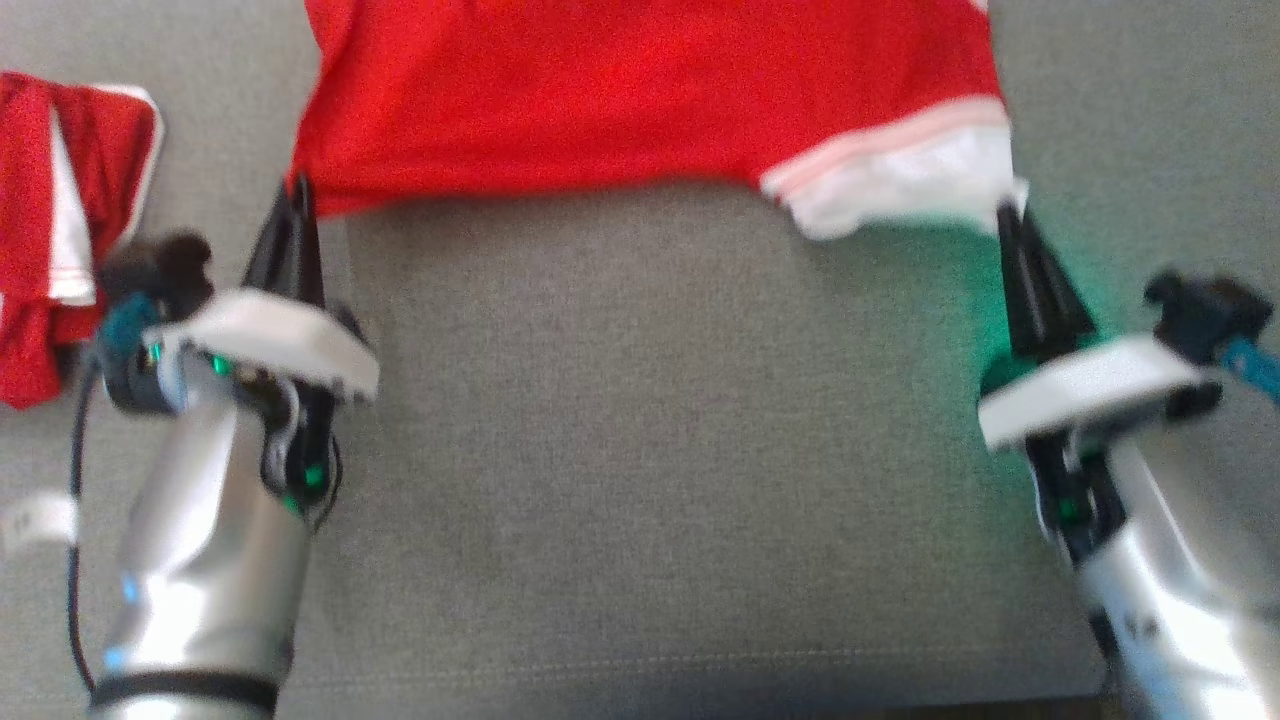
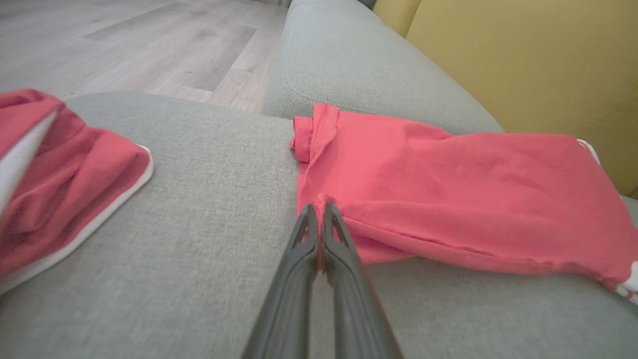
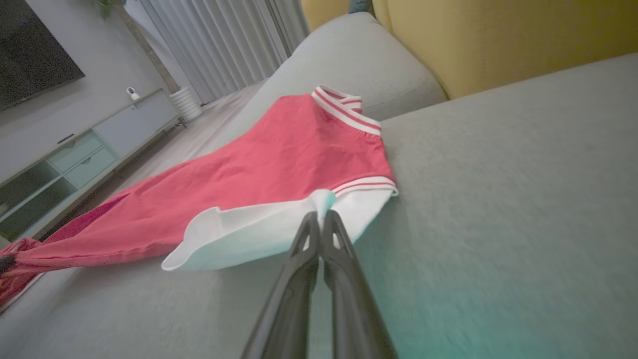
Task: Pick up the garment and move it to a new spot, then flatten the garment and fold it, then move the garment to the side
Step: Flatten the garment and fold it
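You had the left gripper (image 1: 298, 188) clenched on the garment (image 1: 650, 90) at its red corner, and the right gripper (image 1: 1006, 212) clenched on its white edge, above the sofa cushion (image 1: 650, 420).

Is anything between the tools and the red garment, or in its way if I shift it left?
Nothing stands between them: the left tool and right tool are both shut on the red garment at its near edge. To the left, a second red-and-white garment lies on the sofa cushion, in that path.
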### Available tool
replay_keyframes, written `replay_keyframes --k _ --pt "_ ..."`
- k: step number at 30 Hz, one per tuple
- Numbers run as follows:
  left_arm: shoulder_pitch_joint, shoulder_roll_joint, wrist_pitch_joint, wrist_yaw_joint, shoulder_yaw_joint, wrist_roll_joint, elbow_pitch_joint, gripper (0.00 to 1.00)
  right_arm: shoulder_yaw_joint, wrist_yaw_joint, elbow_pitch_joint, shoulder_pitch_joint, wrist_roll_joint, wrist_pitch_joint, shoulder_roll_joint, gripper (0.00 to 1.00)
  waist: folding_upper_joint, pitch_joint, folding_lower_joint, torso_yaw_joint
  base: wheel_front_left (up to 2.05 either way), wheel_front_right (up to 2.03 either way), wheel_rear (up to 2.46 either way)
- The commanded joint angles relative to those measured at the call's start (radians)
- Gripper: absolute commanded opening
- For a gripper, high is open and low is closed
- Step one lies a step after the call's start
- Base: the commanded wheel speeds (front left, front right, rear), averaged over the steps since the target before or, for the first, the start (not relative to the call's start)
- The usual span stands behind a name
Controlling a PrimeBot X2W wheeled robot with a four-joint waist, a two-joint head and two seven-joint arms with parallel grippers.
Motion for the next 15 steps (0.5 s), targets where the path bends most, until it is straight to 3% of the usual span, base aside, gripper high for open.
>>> replay_keyframes --k 1,10,15 --pt "0.025 0.034 -0.005 0.006 0.033 0.013 -0.059 0.0 -0.012 -0.001 -0.08 0.056 -0.017 0.03 0.0 0.0 -0.0001 -0.045 0.0001 0.001 0.0 0.0 0.0" --pt "0.33 0.083 0.054 0.079 0.057 0.015 -0.322 0.0 -0.218 -0.001 -0.54 0.455 -0.144 0.387 0.1 0.0 -0.0001 -0.14 0.0001 -0.022 0.0 0.0 0.0" --pt "0.458 0.092 0.126 0.13 0.062 0.01 -0.47 0.0 -0.274 -0.001 -0.701 0.572 -0.185 0.523 0.139 0.0 -0.0001 -0.166 0.0001 -0.025 0.0 0.0 0.0"
